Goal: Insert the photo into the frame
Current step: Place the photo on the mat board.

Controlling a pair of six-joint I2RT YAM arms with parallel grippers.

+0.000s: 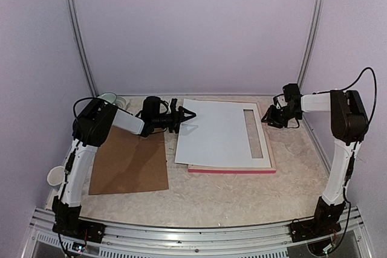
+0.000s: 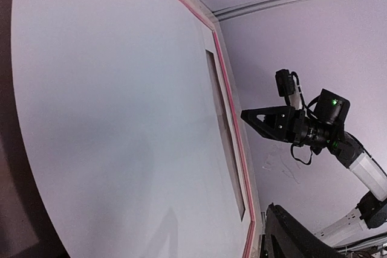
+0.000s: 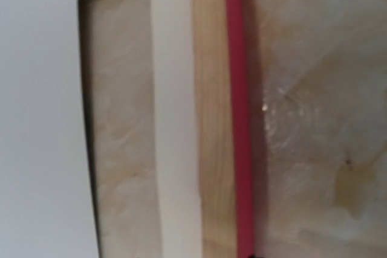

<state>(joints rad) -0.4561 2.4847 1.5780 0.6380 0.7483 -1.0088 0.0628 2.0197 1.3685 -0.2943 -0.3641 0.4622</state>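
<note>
From above, my left gripper point(image 1: 185, 115) has its fingers spread at the left edge of a white sheet point(image 1: 211, 131). I can't tell if that is the photo. It overlaps the frame point(image 1: 233, 170), which lies flat mid-table. My right gripper point(image 1: 270, 117) hovers beside the frame's right rail; I can't tell its fingers' state.

Left wrist: the sheet fills about half the view, the pink edge behind it.

Right wrist: the sheet partly covers the mat point(image 3: 175, 119) window, next to the wood rail.

top view looks down from behind the arm bases over the whole worktop point(image 1: 230, 200). both wrist views sit close: left skims across the white mat point(image 2: 121, 119), right looks down; all share the frame point(image 1: 233, 171).
</note>
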